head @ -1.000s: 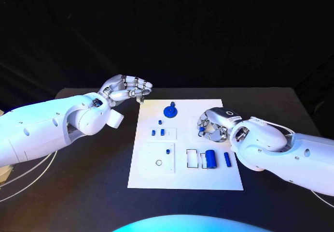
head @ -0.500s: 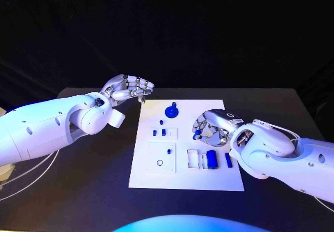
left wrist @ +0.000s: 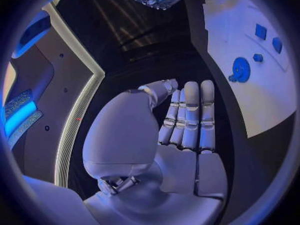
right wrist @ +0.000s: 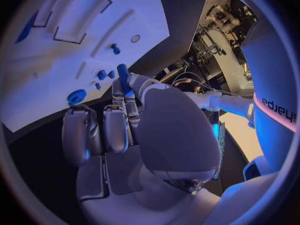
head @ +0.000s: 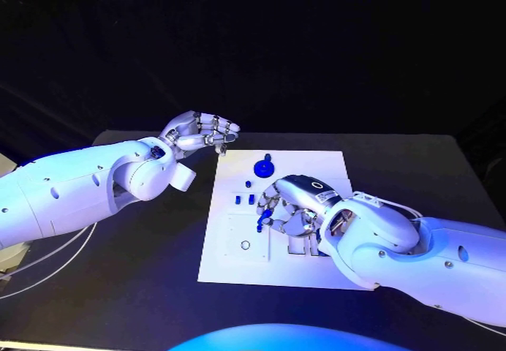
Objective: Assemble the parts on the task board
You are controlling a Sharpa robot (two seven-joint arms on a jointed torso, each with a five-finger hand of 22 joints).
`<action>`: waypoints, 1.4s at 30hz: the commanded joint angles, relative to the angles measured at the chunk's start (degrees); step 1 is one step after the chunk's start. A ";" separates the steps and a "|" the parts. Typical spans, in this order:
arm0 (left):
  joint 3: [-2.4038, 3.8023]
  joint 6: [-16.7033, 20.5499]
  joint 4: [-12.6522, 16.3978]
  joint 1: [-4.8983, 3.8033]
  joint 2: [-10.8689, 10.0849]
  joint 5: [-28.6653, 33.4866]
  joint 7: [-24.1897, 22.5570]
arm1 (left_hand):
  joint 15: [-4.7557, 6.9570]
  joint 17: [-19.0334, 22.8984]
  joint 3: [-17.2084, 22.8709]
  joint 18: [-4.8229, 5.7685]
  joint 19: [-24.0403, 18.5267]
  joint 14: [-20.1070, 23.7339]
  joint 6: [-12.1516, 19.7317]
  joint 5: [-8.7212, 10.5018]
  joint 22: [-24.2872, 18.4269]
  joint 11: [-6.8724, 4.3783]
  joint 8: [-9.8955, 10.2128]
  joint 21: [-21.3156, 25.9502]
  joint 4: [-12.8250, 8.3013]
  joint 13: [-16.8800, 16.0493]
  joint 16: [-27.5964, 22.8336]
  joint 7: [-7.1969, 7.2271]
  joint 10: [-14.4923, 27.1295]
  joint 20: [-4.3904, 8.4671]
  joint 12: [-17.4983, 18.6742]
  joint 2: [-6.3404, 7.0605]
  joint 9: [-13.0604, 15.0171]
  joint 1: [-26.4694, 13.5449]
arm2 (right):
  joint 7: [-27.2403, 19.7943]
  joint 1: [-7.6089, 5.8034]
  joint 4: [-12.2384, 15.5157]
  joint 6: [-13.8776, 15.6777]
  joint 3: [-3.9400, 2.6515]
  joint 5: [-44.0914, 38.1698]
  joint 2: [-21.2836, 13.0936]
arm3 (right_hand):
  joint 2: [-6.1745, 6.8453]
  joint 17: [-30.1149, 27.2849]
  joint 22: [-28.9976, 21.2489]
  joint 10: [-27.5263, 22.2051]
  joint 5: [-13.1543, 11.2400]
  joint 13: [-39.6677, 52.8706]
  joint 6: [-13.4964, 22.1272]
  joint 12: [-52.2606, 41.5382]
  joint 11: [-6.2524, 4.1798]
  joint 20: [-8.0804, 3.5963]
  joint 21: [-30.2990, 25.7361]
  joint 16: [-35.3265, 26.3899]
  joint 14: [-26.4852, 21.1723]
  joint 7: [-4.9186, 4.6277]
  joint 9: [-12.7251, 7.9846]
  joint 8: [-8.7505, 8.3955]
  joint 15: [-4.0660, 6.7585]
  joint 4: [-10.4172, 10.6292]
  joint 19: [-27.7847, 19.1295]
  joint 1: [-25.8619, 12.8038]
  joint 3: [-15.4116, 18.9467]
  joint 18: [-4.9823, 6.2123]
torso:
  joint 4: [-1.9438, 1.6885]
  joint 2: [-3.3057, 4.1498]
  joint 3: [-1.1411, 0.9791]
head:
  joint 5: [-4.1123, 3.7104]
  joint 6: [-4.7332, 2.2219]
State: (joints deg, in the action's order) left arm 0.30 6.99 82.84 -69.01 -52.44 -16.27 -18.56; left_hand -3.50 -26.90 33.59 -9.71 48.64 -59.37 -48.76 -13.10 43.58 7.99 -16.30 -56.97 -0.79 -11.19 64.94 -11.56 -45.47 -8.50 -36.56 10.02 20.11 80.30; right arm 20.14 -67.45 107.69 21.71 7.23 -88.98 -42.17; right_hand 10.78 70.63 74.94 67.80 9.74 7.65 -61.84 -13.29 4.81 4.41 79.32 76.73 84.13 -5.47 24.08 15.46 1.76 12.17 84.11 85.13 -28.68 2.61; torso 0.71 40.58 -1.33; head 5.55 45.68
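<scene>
The white task board lies in the middle of the table. My right hand hovers over the board's centre and pinches a small blue peg between thumb and finger; the right wrist view shows that peg at the fingertips. A round blue part sits near the board's far edge, with two small blue pieces left of the right hand. My left hand hangs off the board's far left corner, fingers curled in on nothing. The right hand hides part of the slots beneath it.
A square plate with a small hole sits at the board's near left. In the right wrist view, a rectangular recess and a blue cylinder show on the board. Black table surrounds the board.
My right hand has carried the blue peg leftward from the board's right side to its middle, now covering the blue cylinders and part of the slots. The left hand has barely moved.
</scene>
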 commanded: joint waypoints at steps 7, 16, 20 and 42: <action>0.01 -1.07 0.01 -0.02 0.32 -0.05 -0.34 | 0.02 -0.08 -0.28 -0.90 -0.24 0.25 0.30 -0.18 -0.08 -0.01 -0.35 0.26 -0.04 0.05 0.38 0.08 0.28 -0.34 -0.14 -0.68 0.09 -0.11 | -2.05 1.92 -2.02 -0.58 0.53 -1.94 4.14 | -0.31 -0.07 12.31 3.28 0.30 0.14 -0.04 0.24 -2.68 -0.39 -0.12 0.32 2.03 -0.29 0.30 0.24 0.31 -0.51 2.26 0.14 -0.10 -0.51 | -0.11 0.10 0.08 | 0.88 0.32; 0.00 -1.06 0.15 -0.02 0.24 -0.05 -0.29 | 0.03 -0.09 -0.27 -0.90 -0.25 0.29 0.26 -0.18 -0.07 -0.01 -0.45 0.24 -0.12 0.07 0.43 0.09 0.30 -0.34 -0.20 -0.73 0.11 -0.07 | -1.79 3.42 -4.93 -1.78 1.12 -2.92 6.46 | -0.27 -0.05 12.29 3.27 0.34 0.15 -0.01 0.30 -2.66 -0.40 -0.20 0.33 2.03 -0.31 0.35 0.26 0.30 -0.61 2.23 0.14 -0.13 -0.50 | -0.06 0.12 0.05 | 1.55 0.94; 0.00 -1.08 0.19 -0.02 0.24 -0.05 -0.28 | 0.03 -0.09 -0.27 -0.90 -0.25 0.29 0.26 -0.18 -0.07 -0.01 -0.45 0.24 -0.12 0.07 0.43 0.09 0.30 -0.34 -0.20 -0.73 0.11 -0.07 | -1.66 3.91 -5.58 -1.88 1.25 -3.15 6.94 | -0.27 -0.04 12.28 3.28 0.38 0.17 0.01 0.34 -2.66 -0.40 -0.22 0.34 2.04 -0.33 0.39 0.27 0.30 -0.68 2.22 0.15 -0.16 -0.49 | -0.08 0.10 0.06 | 1.67 1.10; 0.00 -1.17 0.19 -0.02 0.23 -0.15 -0.12 | 0.03 -0.09 -0.27 -0.90 -0.25 0.29 0.26 -0.18 -0.07 -0.01 -0.45 0.24 -0.12 0.07 0.43 0.09 0.30 -0.34 -0.20 -0.73 0.11 -0.07 | -1.20 5.04 -7.36 -3.76 1.45 -3.57 8.04 | -0.31 0.00 12.28 3.31 0.55 0.22 0.07 0.47 -2.62 -0.40 -0.22 0.37 2.04 -0.39 0.52 0.32 0.28 -0.91 2.21 0.16 -0.29 -0.49 | -0.01 0.11 -0.03 | 2.02 1.60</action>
State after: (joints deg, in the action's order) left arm 0.27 6.69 82.88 -69.01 -52.28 -16.32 -18.43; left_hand -3.49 -26.90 33.59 -9.71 48.64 -59.38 -48.76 -13.10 43.58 7.99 -16.56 -56.97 -0.79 -11.20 65.17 -11.56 -45.47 -8.50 -36.56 9.79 20.15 80.07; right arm 19.13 -62.49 100.35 19.65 8.67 -91.66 -34.19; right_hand 10.79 70.62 74.91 68.00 10.11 7.80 -61.69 -12.42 5.00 4.41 79.32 76.72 84.13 -5.66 24.54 15.56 1.76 11.59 84.11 85.14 -28.94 2.61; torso 0.68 40.67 -1.32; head 7.54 47.21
